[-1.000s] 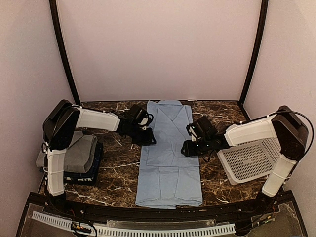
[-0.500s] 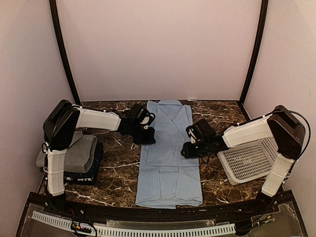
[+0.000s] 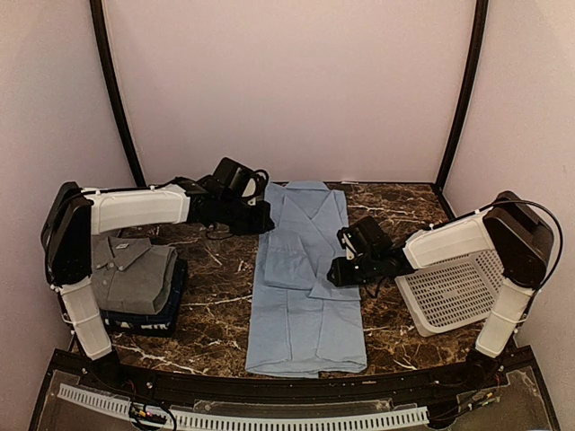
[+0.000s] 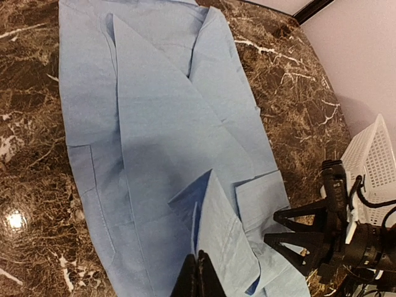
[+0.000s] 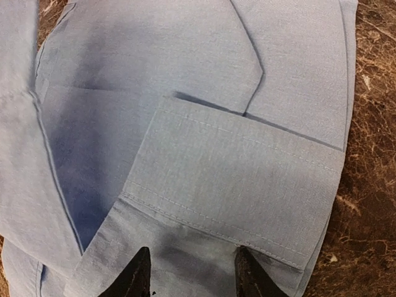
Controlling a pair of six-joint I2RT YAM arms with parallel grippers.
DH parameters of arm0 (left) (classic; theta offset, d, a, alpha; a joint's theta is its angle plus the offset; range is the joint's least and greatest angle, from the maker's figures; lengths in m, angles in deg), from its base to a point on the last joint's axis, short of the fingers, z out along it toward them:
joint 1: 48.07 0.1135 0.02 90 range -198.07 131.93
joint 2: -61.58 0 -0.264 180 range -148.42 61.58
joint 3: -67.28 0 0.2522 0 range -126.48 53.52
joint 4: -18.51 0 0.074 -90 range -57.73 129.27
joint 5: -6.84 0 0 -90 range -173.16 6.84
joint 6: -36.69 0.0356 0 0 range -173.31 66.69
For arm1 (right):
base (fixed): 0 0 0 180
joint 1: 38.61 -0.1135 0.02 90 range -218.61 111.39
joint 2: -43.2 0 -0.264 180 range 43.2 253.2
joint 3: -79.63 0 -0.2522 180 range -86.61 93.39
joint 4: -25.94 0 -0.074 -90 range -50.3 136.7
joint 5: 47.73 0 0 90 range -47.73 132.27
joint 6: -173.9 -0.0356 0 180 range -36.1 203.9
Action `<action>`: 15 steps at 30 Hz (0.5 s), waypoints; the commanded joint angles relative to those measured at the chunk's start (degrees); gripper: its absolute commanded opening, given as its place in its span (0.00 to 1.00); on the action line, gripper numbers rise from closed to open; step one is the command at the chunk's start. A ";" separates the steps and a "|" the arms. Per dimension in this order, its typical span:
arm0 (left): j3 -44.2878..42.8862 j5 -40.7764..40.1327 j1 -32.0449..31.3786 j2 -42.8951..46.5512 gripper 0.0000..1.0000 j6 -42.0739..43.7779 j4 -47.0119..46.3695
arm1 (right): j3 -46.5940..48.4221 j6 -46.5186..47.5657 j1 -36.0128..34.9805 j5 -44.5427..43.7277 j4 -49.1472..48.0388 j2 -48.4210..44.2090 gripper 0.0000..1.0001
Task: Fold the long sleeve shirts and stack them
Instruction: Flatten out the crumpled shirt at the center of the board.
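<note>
1. Movement is seen in the left gripper point(image 3: 262, 220): it has been lifted above the left edge of the light blue button-front collared shirt point(image 3: 305, 314). In the left wrist view a pointed fold of that cloth, seemingly a sleeve end, is pinched between its closed fingers.
2. The right gripper point(image 3: 340, 272) has been kept at the shirt's right edge. Its fingers are spread moderately with nothing gripped, and a cuff lies just ahead of them.
3. A sleeve is judged to be in the course of being drawn across the body, so folding of this shirt is under way and not finished.
4. Three shirts are counted:
   - The blue one is spread between the grippers.
   - Well left of the left gripper, a folded grey collared shirt point(image 3: 135, 269) is stacked on a folded dark navy shirt point(image 3: 176, 298).
5. One white plastic lattice basket point(image 3: 454, 287) is counted, just right of the right gripper.
</note>
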 commanded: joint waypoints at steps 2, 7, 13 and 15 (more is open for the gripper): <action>2.21 -5.69 1.16 7.00 0.00 0.74 2.57 | -0.84 -0.48 0.18 0.43 1.12 1.84 0.43; 2.57 -11.84 2.56 11.26 0.00 0.43 3.75 | -1.06 -0.42 0.15 0.44 1.42 1.64 0.43; 2.96 -17.07 5.48 16.44 0.00 -0.88 5.92 | -0.94 -0.19 0.13 0.42 1.70 1.02 0.43; 3.08 -18.62 6.42 18.27 0.00 -0.92 6.12 | -0.93 -0.20 0.09 0.42 1.63 1.04 0.43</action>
